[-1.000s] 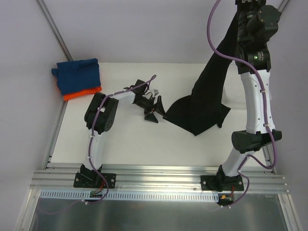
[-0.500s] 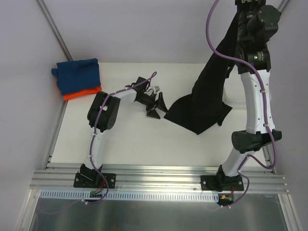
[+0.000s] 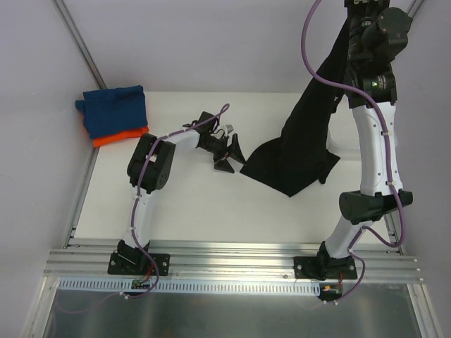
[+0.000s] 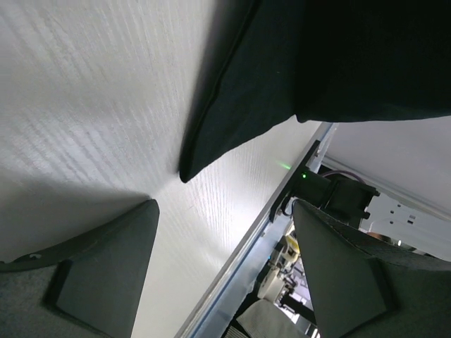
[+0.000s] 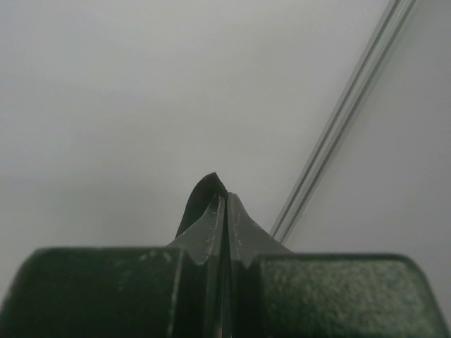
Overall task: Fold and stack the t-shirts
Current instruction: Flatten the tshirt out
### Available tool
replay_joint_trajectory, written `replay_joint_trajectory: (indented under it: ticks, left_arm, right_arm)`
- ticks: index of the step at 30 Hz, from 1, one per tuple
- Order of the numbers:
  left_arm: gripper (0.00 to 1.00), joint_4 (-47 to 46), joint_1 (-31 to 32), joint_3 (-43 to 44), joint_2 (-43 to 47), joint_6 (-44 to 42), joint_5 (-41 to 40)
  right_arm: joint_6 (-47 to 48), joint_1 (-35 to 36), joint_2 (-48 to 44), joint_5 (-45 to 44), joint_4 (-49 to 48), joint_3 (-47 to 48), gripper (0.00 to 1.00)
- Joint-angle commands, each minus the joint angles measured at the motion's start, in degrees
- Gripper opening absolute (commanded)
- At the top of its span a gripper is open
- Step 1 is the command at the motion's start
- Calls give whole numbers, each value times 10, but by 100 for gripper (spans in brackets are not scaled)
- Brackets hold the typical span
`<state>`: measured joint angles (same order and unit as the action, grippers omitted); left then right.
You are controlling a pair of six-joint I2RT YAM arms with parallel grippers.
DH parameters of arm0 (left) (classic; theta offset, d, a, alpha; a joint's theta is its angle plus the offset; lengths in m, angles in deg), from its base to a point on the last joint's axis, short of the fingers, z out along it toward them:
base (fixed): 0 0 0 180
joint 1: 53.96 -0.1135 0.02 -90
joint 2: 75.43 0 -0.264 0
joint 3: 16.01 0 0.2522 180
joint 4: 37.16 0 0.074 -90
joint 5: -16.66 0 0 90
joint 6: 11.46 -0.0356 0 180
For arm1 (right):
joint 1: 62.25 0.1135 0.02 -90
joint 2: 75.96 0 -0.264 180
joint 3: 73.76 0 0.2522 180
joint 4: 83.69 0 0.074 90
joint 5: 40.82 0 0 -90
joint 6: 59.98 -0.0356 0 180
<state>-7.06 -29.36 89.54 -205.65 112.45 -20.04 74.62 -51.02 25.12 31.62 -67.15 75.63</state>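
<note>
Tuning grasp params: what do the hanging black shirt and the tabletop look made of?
The black t-shirt: soft matte cloth, it seems; hangs limp in folds. The table: hard white matte board, fine grain in left wrist view; probably laminate.

black t-shirt (image 3: 299, 155), blue t-shirt (image 3: 116, 109), orange t-shirt (image 3: 121, 136)

At the far left corner of your table (image 3: 183, 204), two folded t-shirts (image 3: 115, 113) lie stacked one on the other. Your left gripper (image 3: 229, 156) sits near the middle, just left of the lowest corner of a third t-shirt (image 3: 303, 155), which hangs from your right gripper (image 5: 224, 204) high at the right.
</note>
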Motion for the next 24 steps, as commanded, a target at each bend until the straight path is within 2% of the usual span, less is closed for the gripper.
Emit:
replay_joint_trajectory:
  ticks: [1, 12, 15, 20, 24]
  left_arm:
    - [78, -3, -17, 4, 45, -10, -29]
    - [83, 7, -55, 98, 66, -53, -55]
    - [84, 5, -55, 132, 38, -48, -54]
    - [84, 4, -53, 213, -26, -71, -67]
    - [84, 3, -43, 233, -51, -70, -81]
  right_arm:
    - [1, -2, -23, 14, -54, 24, 0]
    - [24, 12, -49, 10, -64, 1, 0]
    - [24, 12, -72, 5, -86, -8, 0]
    - [6, 30, -127, 42, -31, -5, 0]
    - [22, 57, -145, 47, 2, 18, 0]
